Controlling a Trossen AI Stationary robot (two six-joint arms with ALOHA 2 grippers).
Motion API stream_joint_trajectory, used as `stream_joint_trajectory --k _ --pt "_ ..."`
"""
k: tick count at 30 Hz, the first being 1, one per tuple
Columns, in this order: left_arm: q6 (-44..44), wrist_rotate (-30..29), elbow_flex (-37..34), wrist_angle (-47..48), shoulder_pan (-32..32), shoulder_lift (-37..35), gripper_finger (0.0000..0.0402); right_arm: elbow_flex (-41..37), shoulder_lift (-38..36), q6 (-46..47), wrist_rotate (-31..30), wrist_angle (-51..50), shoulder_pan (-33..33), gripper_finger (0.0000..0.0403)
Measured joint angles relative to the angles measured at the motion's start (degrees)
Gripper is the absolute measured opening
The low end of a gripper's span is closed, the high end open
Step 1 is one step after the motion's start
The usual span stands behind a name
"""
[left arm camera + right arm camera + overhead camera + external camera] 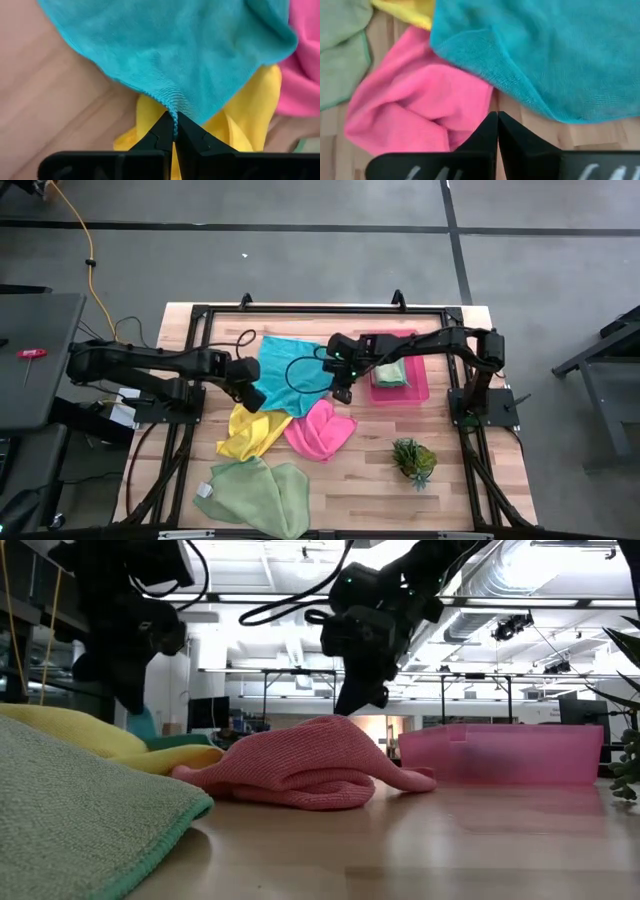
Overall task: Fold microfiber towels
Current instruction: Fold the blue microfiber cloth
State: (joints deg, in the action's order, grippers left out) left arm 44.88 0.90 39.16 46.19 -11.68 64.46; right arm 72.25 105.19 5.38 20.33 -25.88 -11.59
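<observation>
The left gripper is clamped on the edge of the teal towel, which spreads away from its fingertips; the yellow towel lies just beneath. The right gripper, fingers pressed together and holding nothing, hovers above the hot pink towel, near the teal towel's corner.

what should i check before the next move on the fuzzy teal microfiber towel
1. Left gripper shut on the fuzzy teal microfiber towel edge: ok.
2. Right gripper holding a corner: not ok, shut on nothing, over the hot pink fuzzy towel.
3. Teal towel clear of others: not ok, its edge lies over the yellow fuzzy towel.
4. Rigid pink plastic tray out of the way: ok, beside the teal towel.
5. Teal towel flat: not ok, its gripped edge is lifted.
</observation>
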Motion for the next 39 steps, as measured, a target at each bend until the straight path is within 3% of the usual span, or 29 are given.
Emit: stream_joint_trajectory --k 3,10,15,28,39 --pt "0.1 0.2 0.0 -0.1 0.8 2.1 0.0 0.0 0.6 -2.2 0.3 1.3 0.4 0.0026" --pt "-1.6 0.4 0.0 -1.3 2.0 6.2 0.0002 0.0 1.9 -4.2 0.2 2.9 0.5 0.0123" --pt "-5.5 0.5 0.1 -0.6 1.7 5.7 0.0029 0.0 1.8 -4.4 -0.2 4.1 0.5 0.0165" --pt "-37.8 0.0 9.3 12.2 -1.1 2.1 0.0133 0.0 1.7 -5.4 -0.2 4.2 0.5 0.0172" --pt "-63.3 -3.1 9.3 15.1 4.4 10.7 0.0148 0.0 1.7 -5.2 -0.2 4.4 0.5 0.0172"
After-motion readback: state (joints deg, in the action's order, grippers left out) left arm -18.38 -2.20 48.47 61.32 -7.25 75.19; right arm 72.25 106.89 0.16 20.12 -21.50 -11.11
